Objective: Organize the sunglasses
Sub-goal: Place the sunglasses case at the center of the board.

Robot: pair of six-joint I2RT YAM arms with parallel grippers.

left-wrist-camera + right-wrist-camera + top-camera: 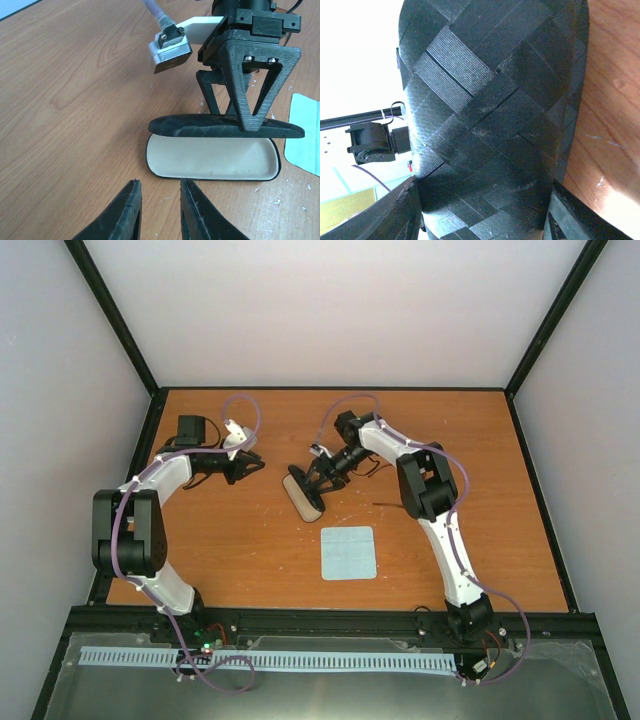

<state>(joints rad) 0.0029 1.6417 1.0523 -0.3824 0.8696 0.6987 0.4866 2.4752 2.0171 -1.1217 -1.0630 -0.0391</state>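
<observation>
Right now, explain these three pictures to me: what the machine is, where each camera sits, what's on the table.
Two robot arms are bolted to a brown wooden table, each ending in a two-finger hand. One picture looks down from above; the other two come from cameras on the wrists. On the table lie an open, empty black oblong glasses case with pale lining and a pale blue square cloth. The right hand grips the case's lid; the left hand is open and empty, facing the case.
</observation>
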